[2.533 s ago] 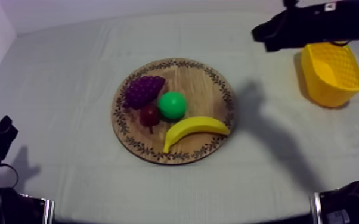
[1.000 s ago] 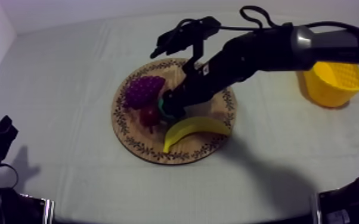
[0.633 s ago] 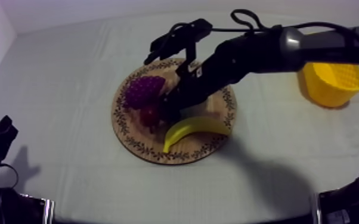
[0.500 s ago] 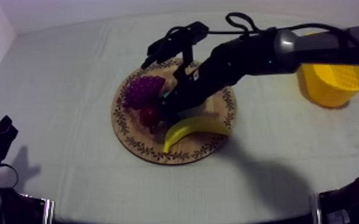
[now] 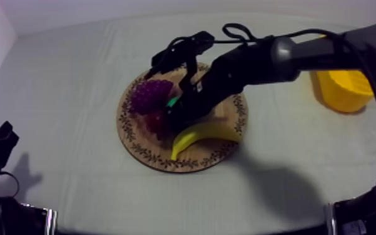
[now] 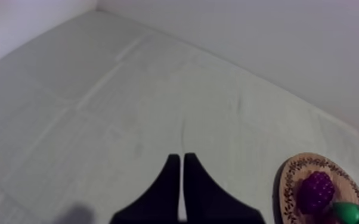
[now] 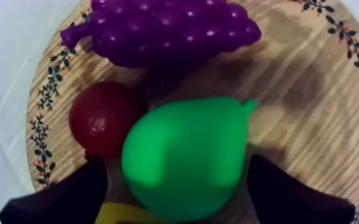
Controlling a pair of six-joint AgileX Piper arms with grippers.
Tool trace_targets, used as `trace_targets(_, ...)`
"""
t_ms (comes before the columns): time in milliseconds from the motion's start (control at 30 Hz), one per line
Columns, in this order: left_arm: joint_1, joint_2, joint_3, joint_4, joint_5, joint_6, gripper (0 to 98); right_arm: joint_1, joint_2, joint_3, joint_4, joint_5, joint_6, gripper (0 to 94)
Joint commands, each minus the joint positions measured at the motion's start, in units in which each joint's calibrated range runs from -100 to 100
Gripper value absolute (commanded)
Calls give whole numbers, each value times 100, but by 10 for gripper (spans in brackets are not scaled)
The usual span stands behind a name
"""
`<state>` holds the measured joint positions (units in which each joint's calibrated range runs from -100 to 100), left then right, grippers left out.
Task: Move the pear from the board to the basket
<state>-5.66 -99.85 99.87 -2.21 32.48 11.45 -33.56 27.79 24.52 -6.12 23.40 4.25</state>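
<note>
A grey-white cloth [image 5: 65, 81] lies flat under everything, with a pale wall [image 6: 277, 36] behind it. Near its middle sits the round wooden board [image 5: 225, 153], and on it we see four toy fruits. The pear [image 7: 185, 158] lies at the board's middle. Its narrow stalk end points away from the small red fruit [image 7: 101, 119], which touches its other side. The bunch of grapes [image 7: 158, 30] lies just beside both, toward the rim. The banana [image 5: 206, 133] curves along the opposite rim, one tip close to the pear. The yellow basket [image 5: 346, 94] stands on the cloth at our right side, well apart from the board.

Our right arm [image 5: 278, 53] reaches in from the upper right across the board. Our right gripper [image 7: 179, 179] is down over the pear with its fingers [image 7: 59, 199] spread wide, one on each side of the fruit. A strip of bare wood shows between one finger and the pear, so they are not clamped on it. Our left gripper [image 6: 179, 179] hangs low at our left over bare cloth, well apart from the board. Its fingers lie together as a narrow wedge with nothing between them.
</note>
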Motion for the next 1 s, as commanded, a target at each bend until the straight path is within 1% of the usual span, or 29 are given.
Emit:
trace_targets(0, -2, 2, 2, -2, 1, 0, 1, -10, 19, -13, 33, -34, -50, 588)
trace_targets(200, -2, 2, 2, -2, 1, 0, 1, -36, 70, -31, 97, -122, -115, 364)
trace_targets(333, -2, 2, 2, -2, 1, 2, 1, -22, 57, -8, 115, -178, -135, 291)
trace_targets(500, -2, 2, 2, -2, 1, 1, 1, 88, -128, 56, 84, -240, -115, 262)
trace_targets(667, -2, 2, 2, -2, 1, 0, 1, 356, -661, 170, 133, -354, -58, 253)
trace_targets(767, -2, 2, 2, -2, 1, 0, 1, 610, -1117, 217, 223, -418, 23, 243)
trace_targets(833, -2, 2, 2, -2, 1, 0, 1, 834, -1460, 213, 231, -393, 38, 260)
trace_targets(900, -2, 2, 2, -2, 1, 0, 1, 1090, -1793, 185, 168, -340, 15, 285)
trace_targets(967, -2, 2, 2, -2, 1, 0, 1, 1373, -2098, 128, 17, -268, 79, 319)
